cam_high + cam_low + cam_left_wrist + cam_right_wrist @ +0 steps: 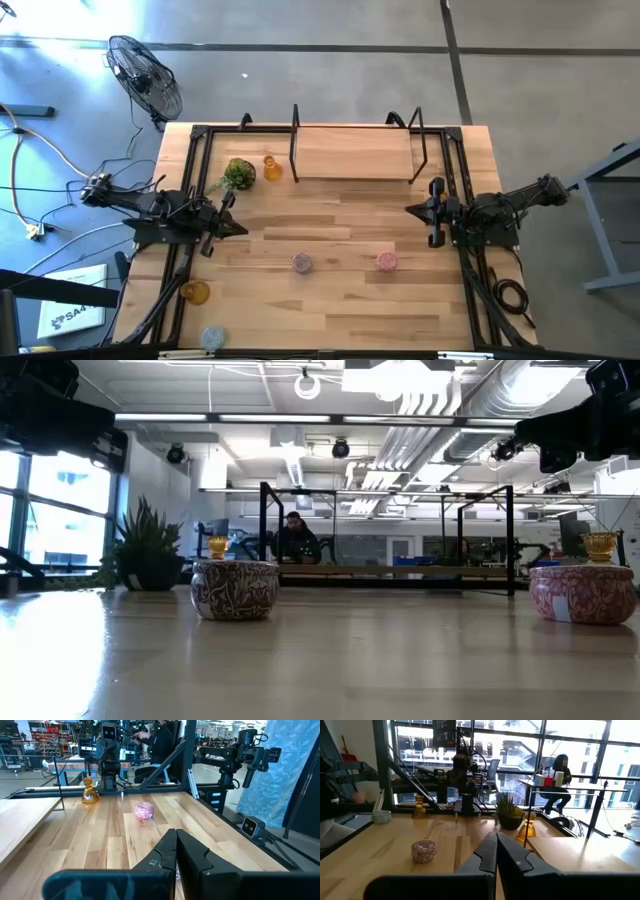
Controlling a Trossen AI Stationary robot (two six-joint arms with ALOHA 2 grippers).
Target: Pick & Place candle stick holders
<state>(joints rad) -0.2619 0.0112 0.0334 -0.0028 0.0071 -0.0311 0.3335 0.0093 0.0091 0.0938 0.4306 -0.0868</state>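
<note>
While both arms wait at the table's sides, none of the glass pieces is being held. On the left, the left gripper (222,222) hangs over the table edge with its fingers pressed together on nothing. Near the front left corner sit an amber holder (195,292) and a pale blue holder (213,338). Farther back, a second amber holder (271,167) stands just beside the little green plant (238,174), near the raised wooden shelf (352,153). In the middle sit a lilac holder (302,262) and, to its right, a pink holder (387,261). A third amber one may be by the right gripper (436,212), but it is hard to see. That gripper is closed and empty too. It looks like all the moving is left to do.
</note>
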